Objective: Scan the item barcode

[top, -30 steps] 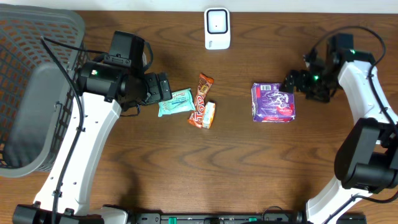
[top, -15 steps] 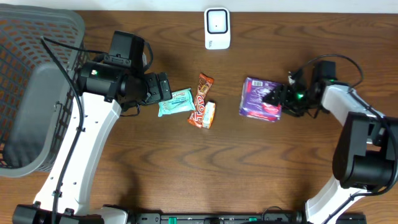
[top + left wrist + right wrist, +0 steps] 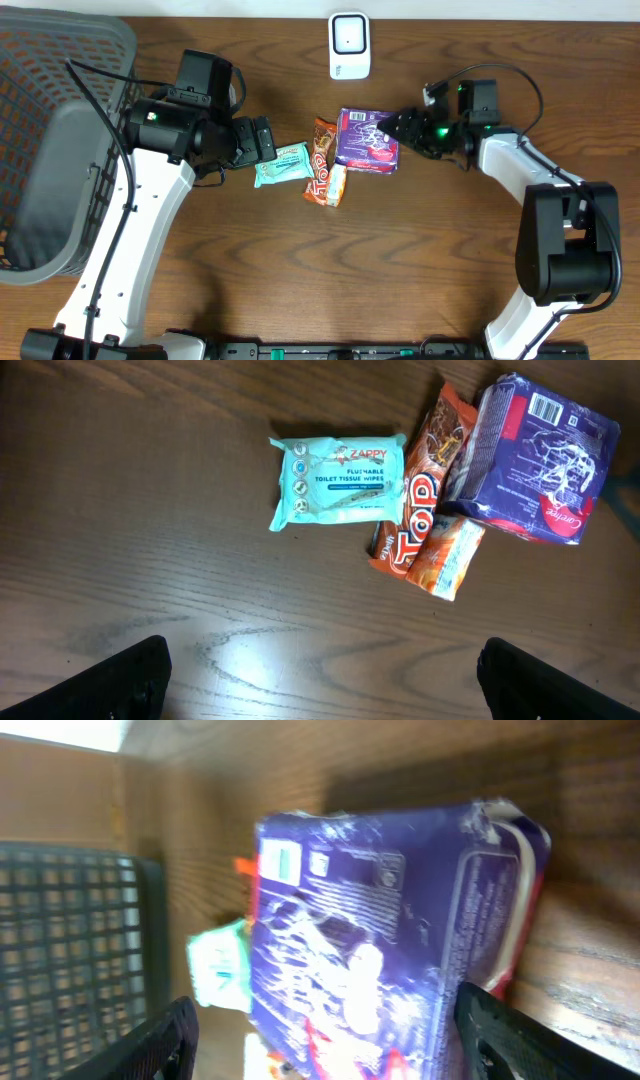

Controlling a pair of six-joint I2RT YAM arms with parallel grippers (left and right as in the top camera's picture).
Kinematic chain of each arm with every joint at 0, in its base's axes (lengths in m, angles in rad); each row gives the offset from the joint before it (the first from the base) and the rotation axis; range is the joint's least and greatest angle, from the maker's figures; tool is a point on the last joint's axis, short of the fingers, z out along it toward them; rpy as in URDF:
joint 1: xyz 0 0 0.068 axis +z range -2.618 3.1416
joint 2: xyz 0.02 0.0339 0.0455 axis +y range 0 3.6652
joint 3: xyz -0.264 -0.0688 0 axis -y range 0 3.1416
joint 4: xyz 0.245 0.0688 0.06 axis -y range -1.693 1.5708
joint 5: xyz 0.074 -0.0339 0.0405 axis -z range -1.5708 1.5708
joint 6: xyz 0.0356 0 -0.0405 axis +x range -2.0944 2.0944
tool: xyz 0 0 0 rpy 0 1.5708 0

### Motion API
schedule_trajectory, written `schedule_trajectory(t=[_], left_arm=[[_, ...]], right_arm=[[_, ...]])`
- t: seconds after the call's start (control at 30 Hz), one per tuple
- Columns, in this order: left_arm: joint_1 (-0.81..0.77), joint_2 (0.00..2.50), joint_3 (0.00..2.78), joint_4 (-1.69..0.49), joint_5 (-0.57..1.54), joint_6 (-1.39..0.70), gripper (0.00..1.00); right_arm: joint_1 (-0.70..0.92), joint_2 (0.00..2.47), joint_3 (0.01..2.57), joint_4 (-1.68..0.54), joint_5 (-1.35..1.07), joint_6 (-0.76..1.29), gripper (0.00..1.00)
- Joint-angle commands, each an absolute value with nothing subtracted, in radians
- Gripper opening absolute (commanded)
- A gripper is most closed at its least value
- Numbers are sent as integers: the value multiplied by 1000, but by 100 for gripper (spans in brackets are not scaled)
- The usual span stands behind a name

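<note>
Glossy purple pack (image 3: 367, 140) — boxy, crinkled, barcode (image 3: 545, 405) up — between right hand's open fingers, overlapping Top bar (image 3: 324, 165); left hand (image 3: 265, 140) wide open over wood-grain bench (image 3: 420, 260).

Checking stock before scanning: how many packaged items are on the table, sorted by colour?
Purple: 1, the purple pack
Teal: 1, the teal wipes pack
Orange: 2, the Top bar and the small packet
Total: 4
</note>
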State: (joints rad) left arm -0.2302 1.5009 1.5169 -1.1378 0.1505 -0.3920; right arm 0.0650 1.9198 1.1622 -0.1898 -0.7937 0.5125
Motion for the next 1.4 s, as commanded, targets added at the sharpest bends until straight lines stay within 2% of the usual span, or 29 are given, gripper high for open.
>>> schedule_trajectory(t=[0.0,0.13,0.27,0.53,0.63,0.73,0.77,0.8,0.83,0.9,0.93,1.13,1.23,1.3,1.37], left_arm=[[-228,1502,1522,-1140,141,-389,98],[-228,1502,1522,-1140,141,-389,98],[-228,1502,1522,-1140,141,-389,98],[-228,1502,1522,-1140,141,-389,98],[-228,1502,1522,-1140,141,-389,98],[-228,1502,1522,-1140,141,-389,98],[-228,1502,1522,-1140,141,-389,98],[-228,1502,1522,-1140,141,-389,98],[-228,1502,1522,-1140,141,-389,98],[-228,1502,1522,-1140,141,-389,98],[-228,1502,1522,-1140,141,-389,98],[-228,1502,1522,-1140,141,-389,98],[-228,1502,1522,-1140,141,-389,98],[-228,1502,1522,-1140,141,-389,98],[-228,1502,1522,-1140,141,-389,98]], right_arm=[[48,1917,1204,-241,-850,532,78],[64,1917,1201,-390,-592,583,83],[118,1917,1196,-392,-471,584,88],[163,1943,1196,-377,-396,613,76],[171,1998,1196,-346,-407,580,75],[172,2041,1196,-341,-425,559,62],[172,2056,1196,-348,-430,559,46],[172,2057,1196,-352,-435,552,37],[172,2057,1196,-352,-449,537,30],[172,2057,1197,-339,-516,486,22],[171,2057,1197,-332,-544,462,1],[162,2013,1217,-351,-530,462,1],[158,1954,1250,-424,-442,458,1],[161,1888,1285,-518,-286,423,1],[175,1813,1331,-642,-22,402,1]])
